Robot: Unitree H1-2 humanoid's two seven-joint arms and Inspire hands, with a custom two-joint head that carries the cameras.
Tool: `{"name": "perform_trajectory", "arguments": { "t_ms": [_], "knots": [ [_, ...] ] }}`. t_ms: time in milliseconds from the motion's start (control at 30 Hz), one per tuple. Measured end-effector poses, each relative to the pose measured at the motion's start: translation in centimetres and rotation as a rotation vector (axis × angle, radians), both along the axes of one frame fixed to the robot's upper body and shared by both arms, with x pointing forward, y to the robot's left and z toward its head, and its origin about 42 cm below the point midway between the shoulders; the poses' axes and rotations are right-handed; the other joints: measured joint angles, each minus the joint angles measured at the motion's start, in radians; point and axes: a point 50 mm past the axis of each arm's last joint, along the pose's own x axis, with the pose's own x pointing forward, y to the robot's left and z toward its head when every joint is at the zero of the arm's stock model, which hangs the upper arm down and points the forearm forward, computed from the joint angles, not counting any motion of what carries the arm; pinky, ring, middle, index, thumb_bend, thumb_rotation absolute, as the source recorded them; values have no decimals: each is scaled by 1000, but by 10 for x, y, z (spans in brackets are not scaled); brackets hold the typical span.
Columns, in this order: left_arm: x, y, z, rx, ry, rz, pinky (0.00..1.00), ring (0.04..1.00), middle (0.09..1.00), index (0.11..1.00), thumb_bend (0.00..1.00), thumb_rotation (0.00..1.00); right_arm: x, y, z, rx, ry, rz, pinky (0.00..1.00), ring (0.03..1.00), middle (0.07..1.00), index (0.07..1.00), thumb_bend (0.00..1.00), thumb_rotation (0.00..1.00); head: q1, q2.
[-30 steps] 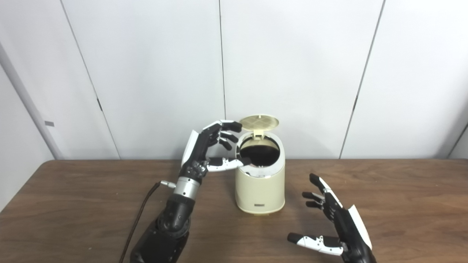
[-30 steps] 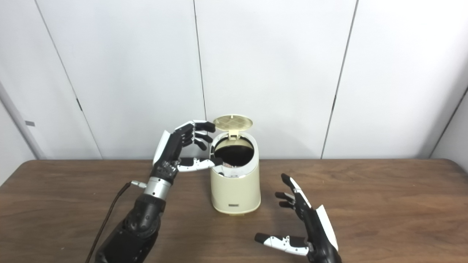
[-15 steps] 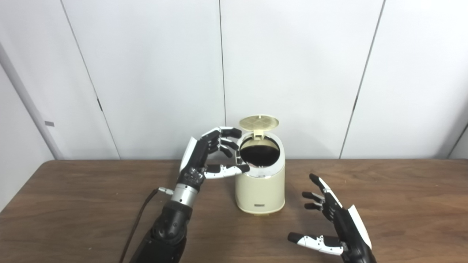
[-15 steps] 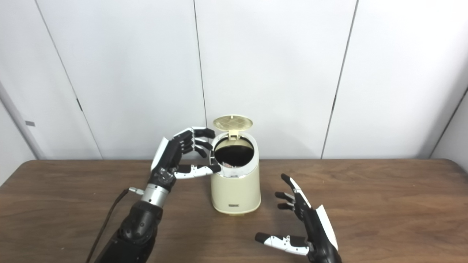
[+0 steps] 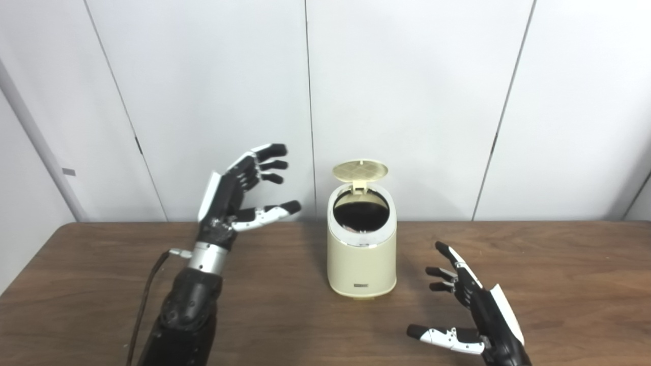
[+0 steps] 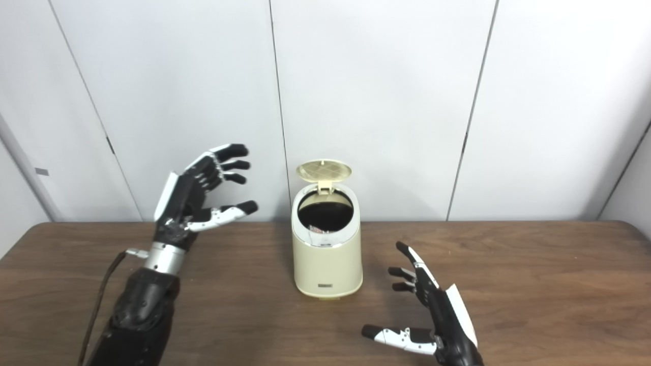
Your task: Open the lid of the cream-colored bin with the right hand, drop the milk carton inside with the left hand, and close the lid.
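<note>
There is a small dark label low on the front of the cream-colored bin (image 5: 361, 254), but its writing is too small to read. The bin is standing upright near the middle of the frame on the wooden table (image 5: 559, 274), and its round lid (image 5: 360, 170) is tilting up and back on its hinge, showing a gridded underside. The opening is looking dark inside; in the right eye view a small pale and reddish scrap of something is showing just inside the front lip, and I cannot tell whether it is the milk carton. The left hand (image 5: 239, 195) is hanging in the air at the left of centre, raised above the table and apart from the bin, fingers spread and slightly curled with the thumb pointing toward the bin, and it is holding nothing. Its forearm is rising from the lower left edge of the frame, with a dark cable (image 5: 147, 300) trailing down beside the wrist. The right hand (image 5: 478, 312) is sitting low in the lower right of the frame, held well above the table surface, palm turned toward the left, fingers fanned apart and reaching toward the bin without touching it, thumb stretched out to the left, and it is empty too.
</note>
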Motion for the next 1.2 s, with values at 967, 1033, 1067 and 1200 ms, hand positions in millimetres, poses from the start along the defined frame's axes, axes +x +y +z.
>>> {"name": "perform_trajectory", "arguments": {
  "t_ms": [967,1033,1067,1200],
  "knots": [
    [-70,46,-82,-103,236,-61,420,561,671,731,691,134,2,-14,-5,-26,21,15,750,831,952,935,755,228,12,9],
    [-72,45,-87,-119,254,-77,411,547,658,716,698,122,2,-14,-5,-27,23,20,753,829,956,936,751,222,8,3],
    [-73,44,-90,-126,261,-80,404,538,651,709,695,113,2,-15,-5,-29,24,20,754,827,956,935,753,222,3,-1],
    [-75,39,-109,-148,299,-73,430,538,644,701,661,58,2,-15,-6,-31,28,24,766,827,958,927,756,219,-12,-11]
  ]
}}
